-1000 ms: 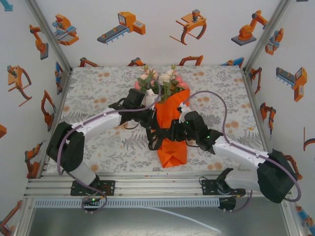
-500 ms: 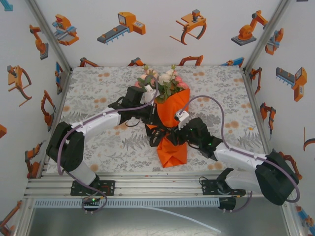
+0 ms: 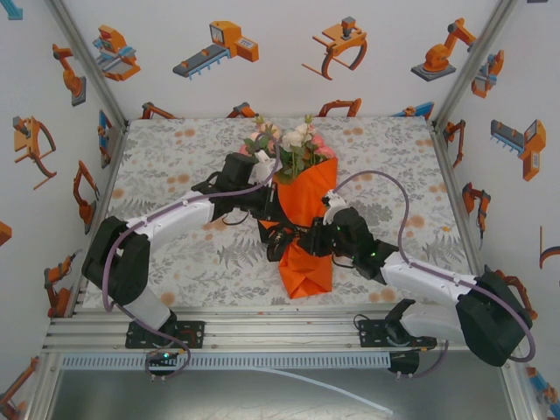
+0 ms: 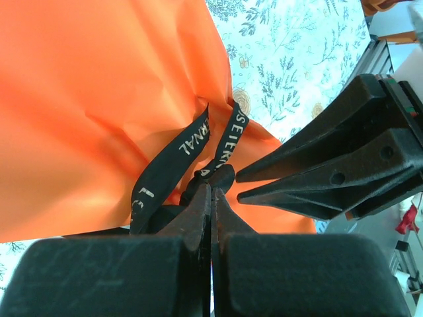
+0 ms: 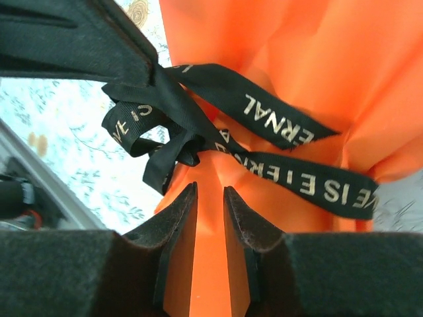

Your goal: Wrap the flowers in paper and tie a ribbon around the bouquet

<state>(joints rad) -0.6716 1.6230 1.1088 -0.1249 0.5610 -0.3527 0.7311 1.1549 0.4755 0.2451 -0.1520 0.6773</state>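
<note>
We stretch both arms inward, elbows low, so that our wrists nearly meet in front of us. Our left gripper point(image 4: 211, 190) is pinched tight on the ribbon point(image 4: 165, 168). Our right gripper point(image 5: 210, 193) faces it from the opposite side, fingers a narrow gap apart.

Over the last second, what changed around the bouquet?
The right gripper rolled at the wrist beside the bouquet. Its jaws are slightly apart, with nothing taken hold of. The left gripper stayed shut on the ribbon. The bouquet and the left arm held their positions.
</note>
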